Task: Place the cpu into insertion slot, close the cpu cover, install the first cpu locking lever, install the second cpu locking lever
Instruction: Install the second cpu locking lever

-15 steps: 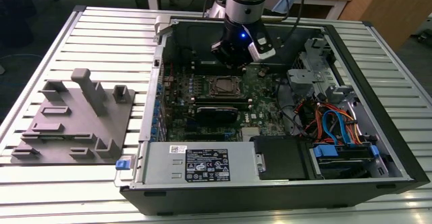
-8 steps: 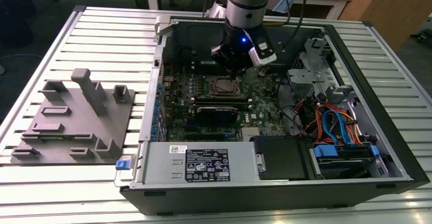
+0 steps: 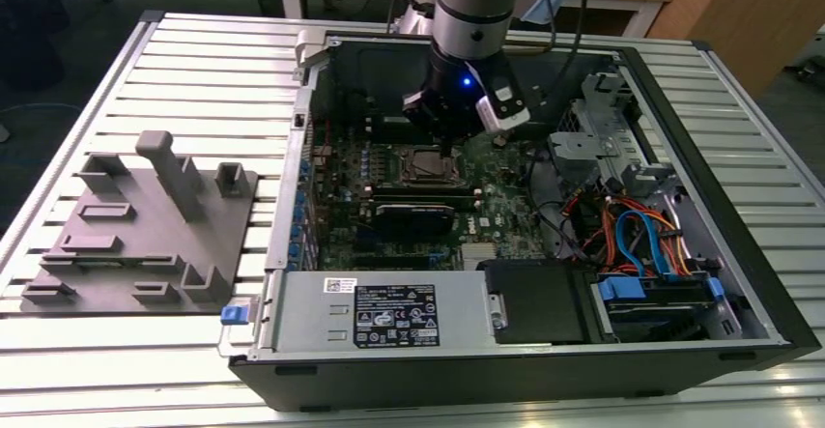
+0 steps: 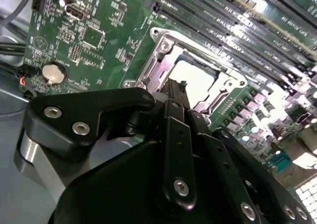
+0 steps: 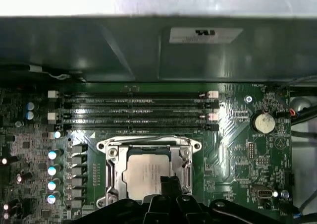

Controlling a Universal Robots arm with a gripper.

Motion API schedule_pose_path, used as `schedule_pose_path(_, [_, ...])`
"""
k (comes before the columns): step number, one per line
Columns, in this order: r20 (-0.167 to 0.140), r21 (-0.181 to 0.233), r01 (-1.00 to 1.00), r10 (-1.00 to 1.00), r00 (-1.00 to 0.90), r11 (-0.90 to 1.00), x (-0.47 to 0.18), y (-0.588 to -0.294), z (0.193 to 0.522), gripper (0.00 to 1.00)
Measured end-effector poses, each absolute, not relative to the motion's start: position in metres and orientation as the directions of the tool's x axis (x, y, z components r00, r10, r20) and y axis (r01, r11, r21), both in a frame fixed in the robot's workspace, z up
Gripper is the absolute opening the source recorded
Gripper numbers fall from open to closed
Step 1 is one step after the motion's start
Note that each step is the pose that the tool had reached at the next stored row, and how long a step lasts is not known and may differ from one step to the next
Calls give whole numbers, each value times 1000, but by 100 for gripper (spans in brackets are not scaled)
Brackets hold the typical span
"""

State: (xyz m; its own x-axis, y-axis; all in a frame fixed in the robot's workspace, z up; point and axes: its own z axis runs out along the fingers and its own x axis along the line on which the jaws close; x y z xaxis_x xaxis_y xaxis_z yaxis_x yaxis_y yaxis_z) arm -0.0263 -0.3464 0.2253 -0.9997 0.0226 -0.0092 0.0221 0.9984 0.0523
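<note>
Cpu (image 5: 144, 177) seated in the insertion slot (image 5: 148, 172) on the green board, cover (image 5: 185, 159) framing it; thin, rigid, fragile, best held by its edges; gripper (image 4: 177, 87) just above, jaws together, holding nothing.

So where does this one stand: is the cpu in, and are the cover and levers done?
Done: the cpu lies in the insertion slot, its grey top showing in the first wrist view. The cpu cover appears to lie down around it, though whether it is fully closed is unclear.

In hand: the hand sits right at the socket's edge.

Left: I cannot tell whether either locking lever is latched.
</note>
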Motion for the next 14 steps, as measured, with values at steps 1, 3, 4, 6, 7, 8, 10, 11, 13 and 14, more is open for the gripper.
schedule_pose_path(1, [-9, 52, 22, 23, -1000, 998, -26, -348, 225, 10])
schedule_pose_path(3, [-9, 52, 22, 23, -1000, 998, -26, -350, 225, 10])
schedule_pose_path(4, [-9, 52, 22, 23, -1000, 998, -26, -352, 225, 10])
schedule_pose_path(6, [-8, 52, 22, 23, -1000, 998, -26, -353, 225, 10])
schedule_pose_path(7, [-7, 52, 22, 23, -1000, 998, -26, -353, 225, 10])
schedule_pose_path(8, [-4, 52, 22, 23, -1000, 998, -26, -353, 226, 10])
schedule_pose_path(10, [0, 52, 23, 23, -1000, 998, -26, -353, 228, 10])
schedule_pose_path(11, [1, 53, 23, 23, -1000, 998, -26, -353, 229, 10])
schedule_pose_path(13, [4, 53, 23, 23, -1000, 998, -26, -353, 231, 10])
schedule_pose_path(14, [5, 53, 23, 23, -1000, 998, -26, -353, 232, 10])
